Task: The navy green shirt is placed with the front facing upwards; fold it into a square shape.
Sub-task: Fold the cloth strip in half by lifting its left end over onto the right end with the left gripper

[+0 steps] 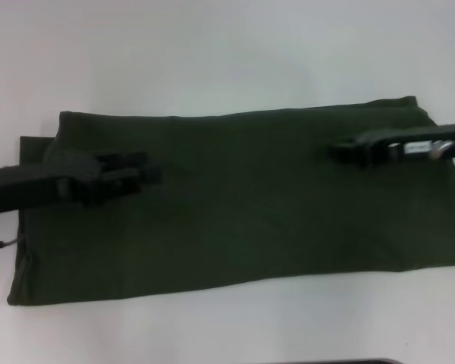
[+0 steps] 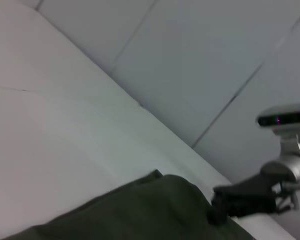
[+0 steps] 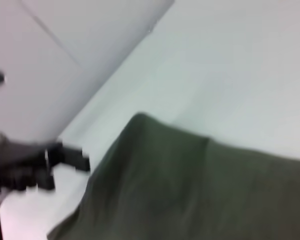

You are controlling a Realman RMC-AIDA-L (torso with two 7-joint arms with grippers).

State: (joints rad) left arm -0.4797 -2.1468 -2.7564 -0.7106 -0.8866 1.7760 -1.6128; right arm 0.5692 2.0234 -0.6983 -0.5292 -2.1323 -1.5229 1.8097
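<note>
Both arms reach in low and level from opposite sides: the left gripper (image 1: 148, 173) hovers with fingers parted and empty, while the right gripper (image 1: 341, 149) is closed. Beneath and between them the navy green shirt (image 1: 243, 205) lies folded into a long plain band on the white counter (image 1: 212, 53).

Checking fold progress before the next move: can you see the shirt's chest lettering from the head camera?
No. The shirt lies as a plain green rectangle on the white table, with no lettering on its upper surface.
</note>
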